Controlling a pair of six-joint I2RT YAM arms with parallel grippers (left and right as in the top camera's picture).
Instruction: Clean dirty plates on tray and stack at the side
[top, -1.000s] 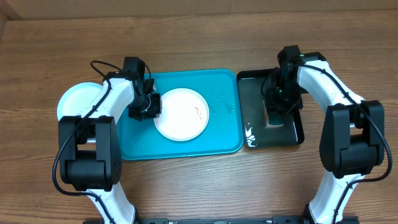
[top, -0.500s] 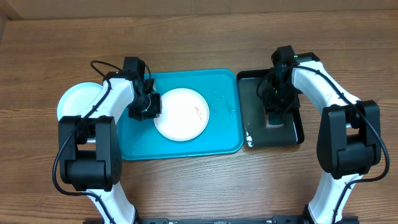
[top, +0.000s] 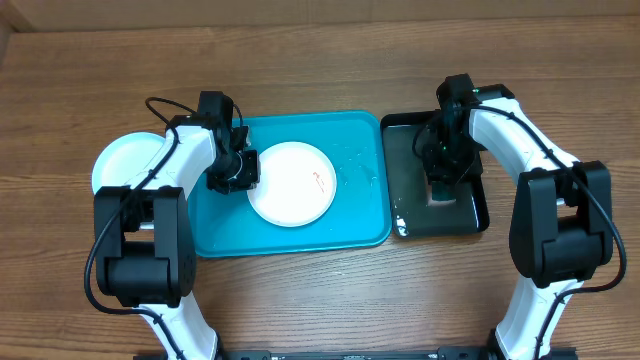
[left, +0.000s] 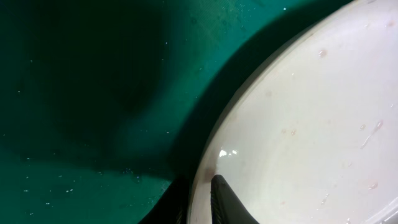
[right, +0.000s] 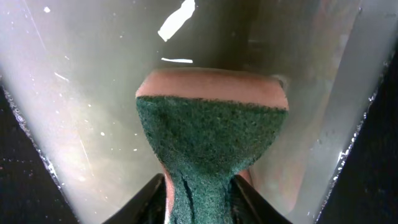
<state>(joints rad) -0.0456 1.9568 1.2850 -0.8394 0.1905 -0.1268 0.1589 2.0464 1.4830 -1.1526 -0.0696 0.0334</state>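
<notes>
One round white plate (top: 295, 190) lies on the large teal-blue rectangular plastic tray (top: 350, 225), directly right of the left end effector (top: 238, 172). That end effector is closed narrow on the plate's left rim, and the left wrist view shows a dark fingertip (left: 227, 202) lapped over the edge onto the white surface. A small reddish smear (top: 320, 181) sits farther right of that end effector, so this plate looks not yet wiped. On the left end effector's other side, off the tray on the wooden tabletop (top: 300, 60), rests a pale round plate (top: 120, 165). Whether more plates lie under it cannot be told from above. By my reading the job is partly done, with at least one plate set aside and the white plate left to scrub and stack. The right end effector (top: 445, 178) hangs low inside the smaller glossy black tray (top: 405, 150), its fingers pinched on a sponge (right: 208, 137) with a green scouring face and an orange body. Beneath it the black tray holds a shallow film of cloudy liquid. The teal-blue tray carries only the white plate and scattered droplets.
</notes>
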